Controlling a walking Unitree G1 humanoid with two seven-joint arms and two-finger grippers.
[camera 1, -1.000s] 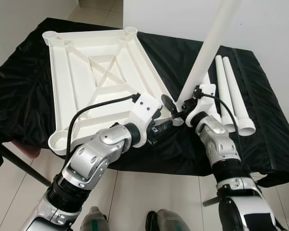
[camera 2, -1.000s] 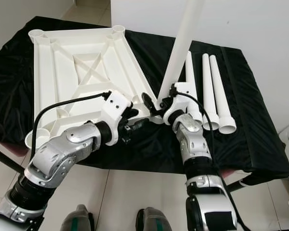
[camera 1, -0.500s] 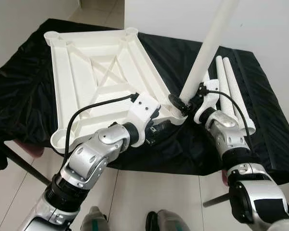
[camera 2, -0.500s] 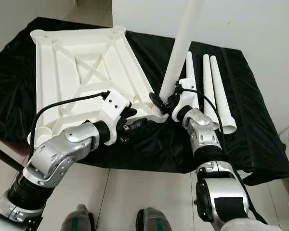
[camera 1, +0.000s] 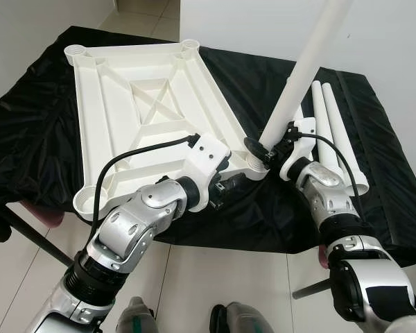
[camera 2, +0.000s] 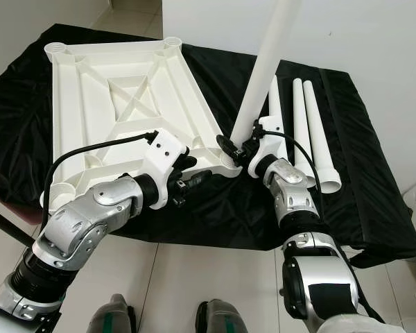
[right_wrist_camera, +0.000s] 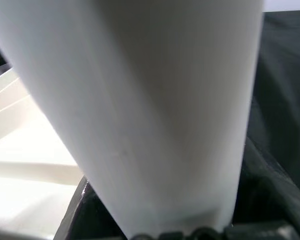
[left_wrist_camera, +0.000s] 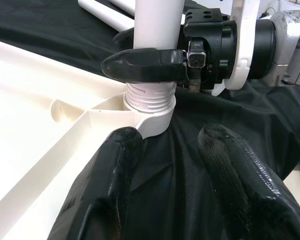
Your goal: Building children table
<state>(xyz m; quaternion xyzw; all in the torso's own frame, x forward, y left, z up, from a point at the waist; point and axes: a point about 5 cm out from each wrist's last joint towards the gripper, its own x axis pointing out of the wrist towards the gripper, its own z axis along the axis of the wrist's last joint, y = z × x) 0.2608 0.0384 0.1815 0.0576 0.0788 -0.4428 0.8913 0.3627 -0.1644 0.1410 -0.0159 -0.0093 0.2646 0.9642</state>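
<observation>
An upturned white tabletop point(camera 1: 145, 104) lies on a black cloth-covered table point(camera 1: 28, 139). My right gripper point(camera 1: 265, 148) is shut on a long white leg point(camera 1: 301, 76) that leans up toward the wall. The leg's threaded lower end point(left_wrist_camera: 149, 96) sits in the tabletop's near right corner socket point(left_wrist_camera: 152, 120). One right finger point(left_wrist_camera: 145, 65) wraps the leg just above the thread. My left gripper point(left_wrist_camera: 170, 137) is open just in front of that corner, over the black cloth, one finger point(left_wrist_camera: 115, 165) by the tabletop's edge. The leg point(right_wrist_camera: 140, 110) shows close up in the right wrist view.
Three spare white legs point(camera 2: 308, 132) lie side by side on the cloth at the right. A white wall point(camera 1: 388, 35) rises behind the table. White floor tiles point(camera 1: 194, 277) and my feet show below the table's front edge.
My right arm has swung out to the right, keeping the leg's lower end at the corner socket. The left gripper has stayed at the corner.
</observation>
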